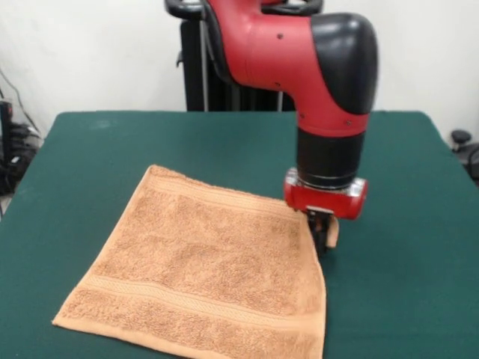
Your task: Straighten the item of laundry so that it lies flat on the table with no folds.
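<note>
Gripper (323, 233) position: low over the far right corner of the towel (206, 273), below the red wrist housing of the arm (314, 67). Dark fingers (320, 238) project downward from the housing, and a small flap of orange-tan cloth shows beside them on the right. The fingers appear closed on that corner, with the cloth pinched and slightly raised; the contact itself is partly hidden, so this reading is a judgement.

Front view, towel: it lies on the left and near part of the green table (419, 224), spread as a diamond-like square. One woven band runs along the far edge and another along the near edge. The surface looks mostly flat. The right edge, running from the held corner toward the near side, curves inward and seems lifted or rolled.

Step in hand, as judged: draw the held corner outward, away from the towel's centre, to the right and far side. Keep the corner low, so the cloth slides and does not fold under. Stop once the right edge runs straight, then release. Excess pull would drag the whole towel.

No second view is available.
</note>
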